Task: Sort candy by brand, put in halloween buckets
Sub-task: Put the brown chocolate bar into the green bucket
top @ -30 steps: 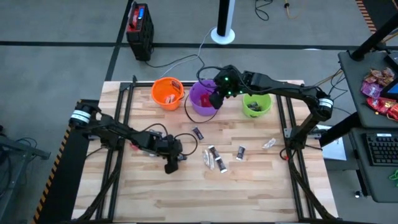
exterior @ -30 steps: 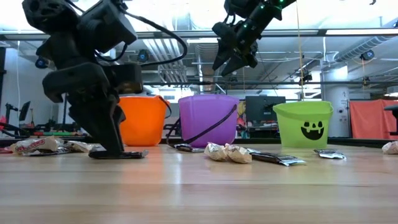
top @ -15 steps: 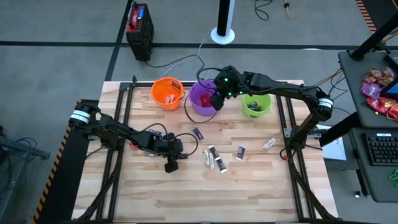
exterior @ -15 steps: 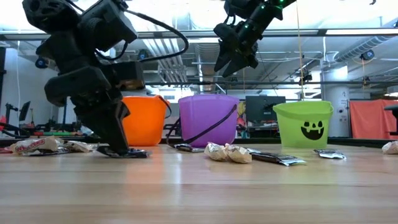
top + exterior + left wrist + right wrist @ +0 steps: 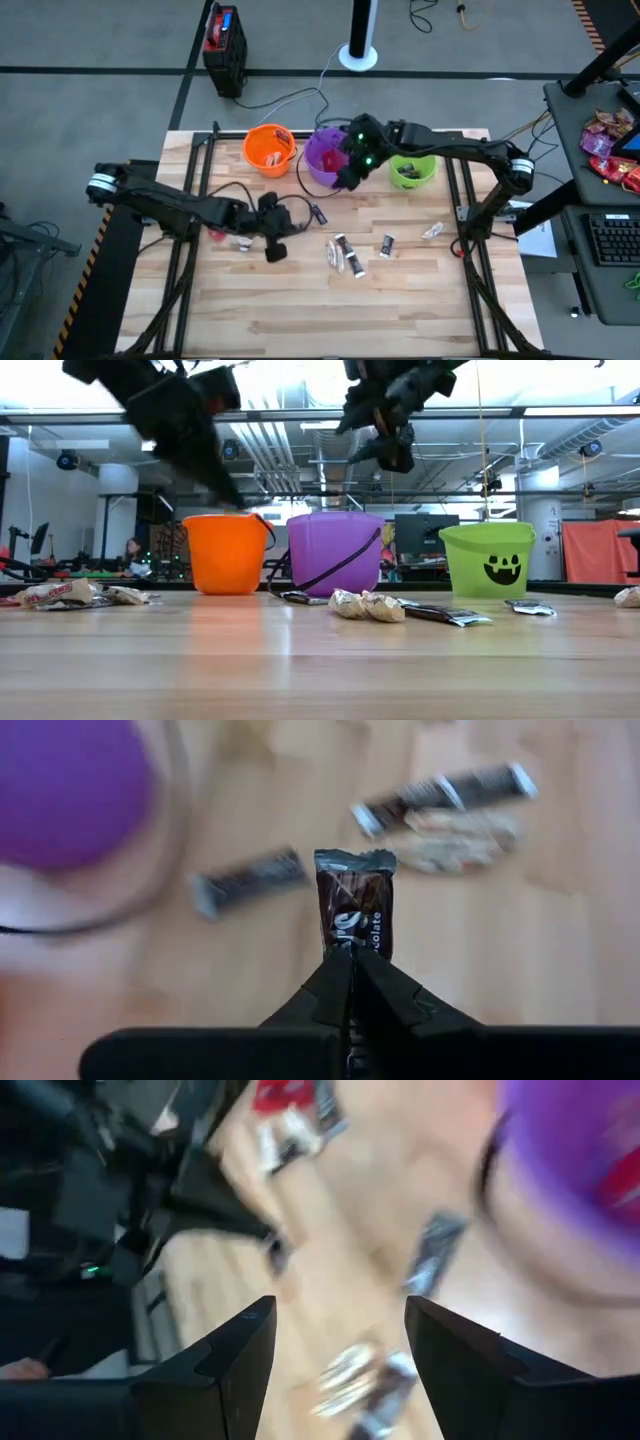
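Three buckets stand in a row at the table's far edge: orange (image 5: 269, 148), purple (image 5: 325, 157), green (image 5: 412, 168). Small wrapped candy pieces lie on the wood: a dark one (image 5: 318, 214), a pale clump (image 5: 345, 255), another dark one (image 5: 387, 245), a silver one (image 5: 432, 231), and more at the left (image 5: 215, 235). My left gripper (image 5: 274, 250) hangs above the table's left-middle, shut on a dark brown candy piece (image 5: 355, 910). My right gripper (image 5: 346, 177) is open, with nothing between its fingers, above the purple bucket's near right rim. My left gripper pinches one end of the dark brown candy piece (image 5: 352, 948) between its two fingertips. The fingers slant downward and lie along the piece, which sticks out past them with its crimped far end free. It is lifted clear of the table.
The purple bucket's black handle hangs down in a loop at its front. Black frame rails run along the table's left and right sides. A desk at the right (image 5: 600, 230) holds red bags and a keyboard. Bare wood lies toward the near edge.
My left gripper has risen from the tabletop, carrying the dark brown candy piece up clear of the wood, and has tipped toward level. My right gripper has turned about its wrist and edged toward the near edge, staying above the purple bucket.
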`<state>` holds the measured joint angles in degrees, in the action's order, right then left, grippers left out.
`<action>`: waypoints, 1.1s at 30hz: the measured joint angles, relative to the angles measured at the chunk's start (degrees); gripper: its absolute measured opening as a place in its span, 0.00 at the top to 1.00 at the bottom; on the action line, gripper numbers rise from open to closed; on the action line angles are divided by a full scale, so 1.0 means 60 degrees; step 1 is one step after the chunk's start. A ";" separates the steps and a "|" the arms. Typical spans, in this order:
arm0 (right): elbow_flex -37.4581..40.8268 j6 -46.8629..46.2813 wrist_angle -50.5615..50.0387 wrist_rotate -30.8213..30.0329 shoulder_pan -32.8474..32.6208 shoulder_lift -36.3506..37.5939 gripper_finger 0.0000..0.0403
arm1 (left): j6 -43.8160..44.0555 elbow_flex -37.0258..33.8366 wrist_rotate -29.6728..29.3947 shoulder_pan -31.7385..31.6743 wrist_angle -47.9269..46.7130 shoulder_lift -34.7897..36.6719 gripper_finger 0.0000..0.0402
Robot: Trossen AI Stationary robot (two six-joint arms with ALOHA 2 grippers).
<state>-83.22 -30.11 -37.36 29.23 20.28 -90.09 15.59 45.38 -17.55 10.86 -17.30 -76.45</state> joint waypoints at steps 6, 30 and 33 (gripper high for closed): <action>0.0007 -0.1161 0.1481 -0.0317 -0.0969 -0.0369 0.47 | -0.1473 0.1344 -0.1002 -0.0353 -0.0854 0.0062 1.00; 0.0015 -0.1274 0.2104 -0.0709 -0.1506 -0.1405 0.47 | -0.2846 0.2202 -0.1822 -0.0786 -0.2271 -0.0064 1.00; 0.0011 -0.0717 0.1700 -0.1131 -0.1506 -0.1342 0.47 | -0.2517 0.1507 -0.0676 -0.1067 -0.2344 0.0158 1.00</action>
<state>-83.15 -34.41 -27.16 22.44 11.25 -98.14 0.49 54.43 -21.61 4.45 -31.37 -75.50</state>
